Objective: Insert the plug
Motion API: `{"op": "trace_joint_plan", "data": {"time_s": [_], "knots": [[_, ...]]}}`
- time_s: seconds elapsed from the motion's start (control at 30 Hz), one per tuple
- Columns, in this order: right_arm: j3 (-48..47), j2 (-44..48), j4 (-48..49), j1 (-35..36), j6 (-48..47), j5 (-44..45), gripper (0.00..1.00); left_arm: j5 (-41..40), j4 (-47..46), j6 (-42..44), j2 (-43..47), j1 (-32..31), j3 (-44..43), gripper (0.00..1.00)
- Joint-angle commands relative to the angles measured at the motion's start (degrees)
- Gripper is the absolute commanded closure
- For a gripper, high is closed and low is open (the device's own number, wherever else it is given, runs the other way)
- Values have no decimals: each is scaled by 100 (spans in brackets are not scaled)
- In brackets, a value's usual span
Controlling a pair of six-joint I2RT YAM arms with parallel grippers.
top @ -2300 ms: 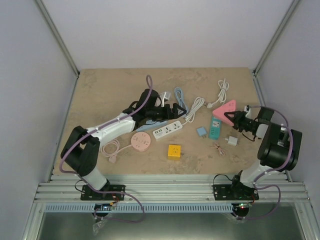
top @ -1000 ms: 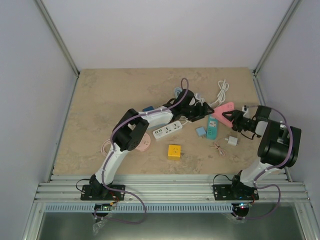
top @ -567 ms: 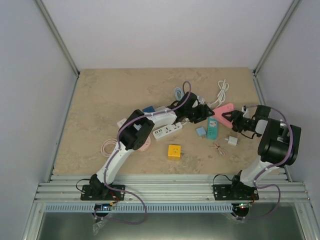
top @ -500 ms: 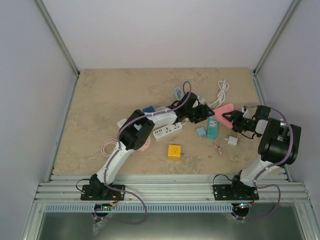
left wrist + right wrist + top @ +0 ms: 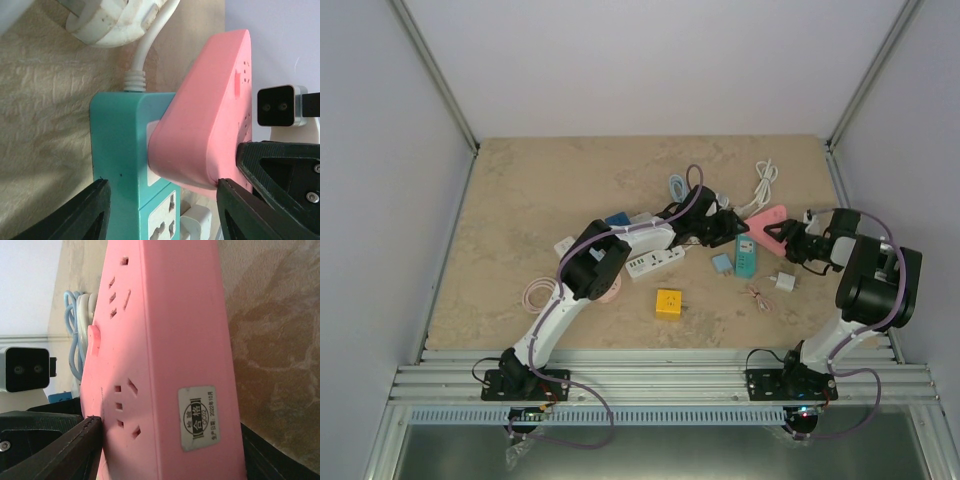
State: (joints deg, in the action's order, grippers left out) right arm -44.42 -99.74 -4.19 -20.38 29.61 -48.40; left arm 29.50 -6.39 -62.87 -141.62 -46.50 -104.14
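Status: pink adapter point(image 5: 767, 222) is found right of centre on the table point(image 5: 540, 190), butted against the socket face of the teal power strip point(image 5: 746, 258). It is pinched by the right hand point(image 5: 790, 242). Both are straddled by the left hand point(image 5: 730, 228); whether anything is gripped cannot be told.

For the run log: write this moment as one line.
step: insert plug | pink adapter against teal power strip socket face | right gripper flanks pink adapter | left gripper straddles both
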Motion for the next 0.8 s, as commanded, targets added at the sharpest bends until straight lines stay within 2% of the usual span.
{"op": "trace_joint_plan", "data": {"time_s": [0.0,0.1,0.37,0.63,0.77], "knots": [[189,-417,-729,110,-148,2135,38,-47,198,5,-200,-43,-97,38],[227,-348,-702,122,-163,2202,34,-44,215,-4,-241,-43,-132,37],[395,309,-401,113,-61,1926,12,93,154,-143,-431,-21,-250,37],[313,759,-592,105,-153,2489,8,35,234,-123,-502,9,-318,38],[375,1006,-531,113,-300,2321,6,67,261,-75,-515,9,-351,38]]}}
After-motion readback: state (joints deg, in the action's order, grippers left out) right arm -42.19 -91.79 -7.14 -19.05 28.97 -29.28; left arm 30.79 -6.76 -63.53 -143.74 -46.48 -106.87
